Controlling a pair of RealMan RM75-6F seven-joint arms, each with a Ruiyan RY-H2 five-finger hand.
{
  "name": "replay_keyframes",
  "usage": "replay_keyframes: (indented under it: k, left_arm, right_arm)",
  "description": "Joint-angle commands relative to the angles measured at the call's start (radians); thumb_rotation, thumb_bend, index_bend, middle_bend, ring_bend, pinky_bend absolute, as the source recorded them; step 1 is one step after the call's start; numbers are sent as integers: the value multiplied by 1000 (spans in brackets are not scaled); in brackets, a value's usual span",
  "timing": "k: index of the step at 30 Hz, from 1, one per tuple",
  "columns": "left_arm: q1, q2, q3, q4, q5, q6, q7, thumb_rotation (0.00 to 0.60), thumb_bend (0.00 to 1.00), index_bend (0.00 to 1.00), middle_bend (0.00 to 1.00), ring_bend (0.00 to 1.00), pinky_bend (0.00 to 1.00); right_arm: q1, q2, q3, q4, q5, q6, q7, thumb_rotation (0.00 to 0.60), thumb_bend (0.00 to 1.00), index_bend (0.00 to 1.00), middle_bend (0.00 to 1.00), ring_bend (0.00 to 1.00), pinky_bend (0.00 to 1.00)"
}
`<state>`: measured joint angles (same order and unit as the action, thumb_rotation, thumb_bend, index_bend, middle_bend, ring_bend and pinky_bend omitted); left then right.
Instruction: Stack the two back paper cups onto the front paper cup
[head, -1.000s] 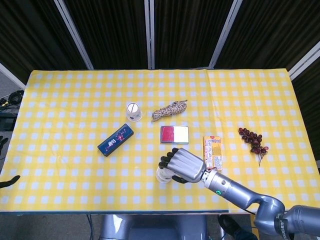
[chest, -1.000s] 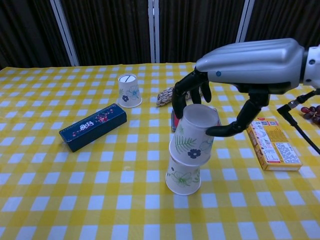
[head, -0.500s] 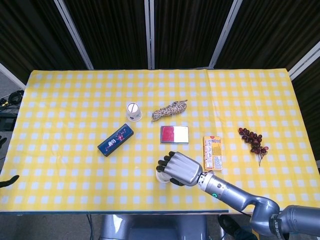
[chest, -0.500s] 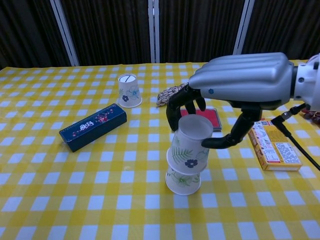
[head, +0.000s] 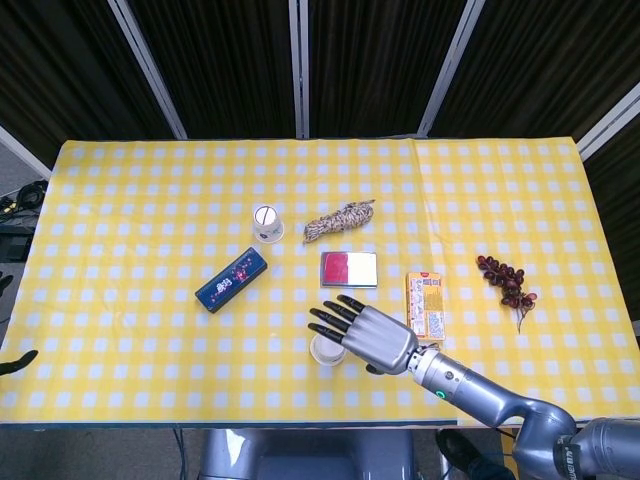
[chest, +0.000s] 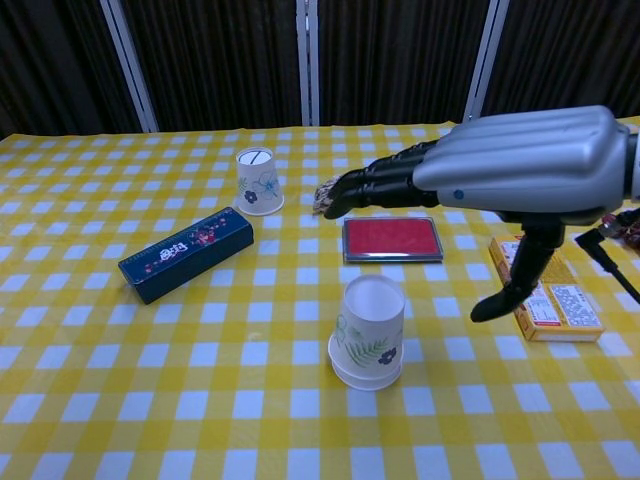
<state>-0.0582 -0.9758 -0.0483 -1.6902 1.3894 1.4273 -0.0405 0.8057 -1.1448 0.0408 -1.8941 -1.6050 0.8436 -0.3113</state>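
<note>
Two upside-down paper cups with leaf prints stand nested as one stack (chest: 370, 331) near the table's front edge; from above the stack (head: 326, 349) shows partly under my fingers. Another upside-down paper cup (chest: 258, 181) (head: 266, 223) stands alone at the back left. My right hand (chest: 510, 178) (head: 366, 335) hovers just above and to the right of the stack, fingers stretched out flat and apart, holding nothing. At the far left edge of the head view only a dark fingertip of my left hand (head: 18, 362) shows.
A dark blue box (chest: 186, 254) lies left of the stack. Behind it lie a red flat case (chest: 391, 239) and a rope bundle (head: 339, 219). An orange snack box (chest: 546, 287) and a bunch of grapes (head: 507, 280) lie to the right.
My right hand lowered the held cup fully onto the front cup, let it go, and lifted with its fingers spread out straight. The stack now sits level.
</note>
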Motion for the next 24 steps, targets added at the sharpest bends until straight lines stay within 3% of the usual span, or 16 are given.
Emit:
replay_keyframes:
  k: [1,6,14,19,21,24]
  left_arm:
    - [0,0,-1,2,-2,-1,-2,600,0,0,0,0,0]
    - [-2,-5,-3,10,-7,-5,-5,600,0,0,0,0,0]
    - [-29,-37,-16,31,-14,-32,19,600,0,0,0,0,0]
    - [-150,-41,-86,48,-36,-157,6,600,0,0,0,0,0]
    - [-234,-46,-127,60,-55,-248,17,600,0,0,0,0,0]
    - [-302,-87,-168,95,-62,-279,39,600,0,0,0,0,1]
  right_arm:
    - [-46,31,-29,26,-44,67,-25,600,0,0,0,0,58]
    - [-160,65,-56,124,-88,257,5,600,0,0,0,0,2]
    - [-334,84,-64,208,-9,479,164,600,0,0,0,0,0]
    - [-433,59,-59,279,49,580,211,600,0,0,0,0,0]
    - [-464,58,-59,247,64,606,204,600,0,0,0,0,0]
    - [-484,58,-55,206,77,617,177,600,0,0,0,0,0]
